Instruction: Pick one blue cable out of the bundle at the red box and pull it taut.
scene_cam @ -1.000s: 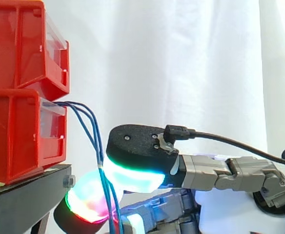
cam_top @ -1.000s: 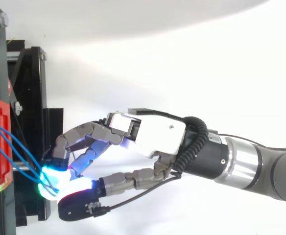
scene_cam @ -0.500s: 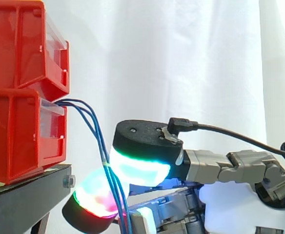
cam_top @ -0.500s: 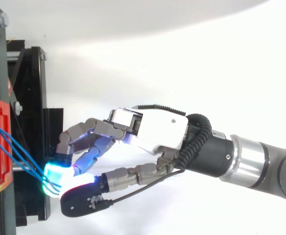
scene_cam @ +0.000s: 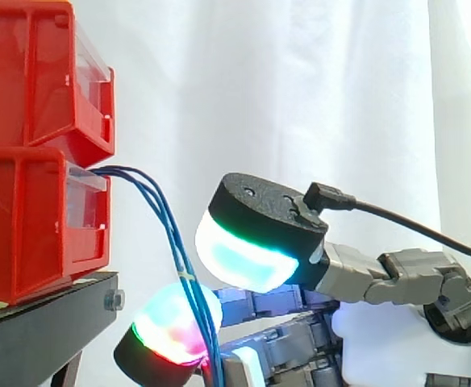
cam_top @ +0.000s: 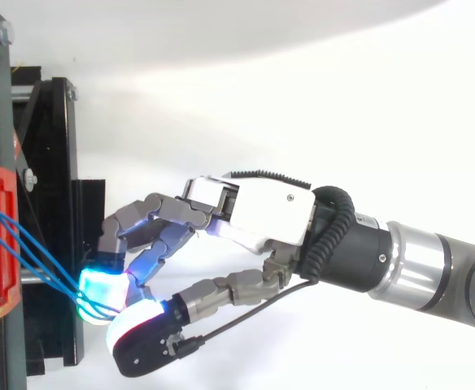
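Blue cables (scene_cam: pixel 170 234) leave the front of the lower red box (scene_cam: pixel 26 226) as a bundle. They arch outward, then drop steeply and run out of the bottom of the side view.

Nearest the side camera, the robot hand (cam_top: pixel 262 215) sits low, close to the edge of the black stand (scene_cam: pixel 42 330). The bundle passes directly against the robot hand. It cannot be told whether the robot hand grasps one cable or only rests against the bundle.

The step in hand is judged to be securing a single cable before the pull.
- Confirm that one strand alone is captured; the others should hang free.
- Pull away from the box, roughly in line with the point where the cable exits it.
- Move slowly, and stop once the cable runs straight from box to robot hand.
- Excess force could shift the box on its stand or drag the whole bundle along.

Beyond the cables, the upper red box (scene_cam: pixel 34 72) is stacked on the lower one. The white curtain (scene_cam: pixel 300 97) lies farthest back.
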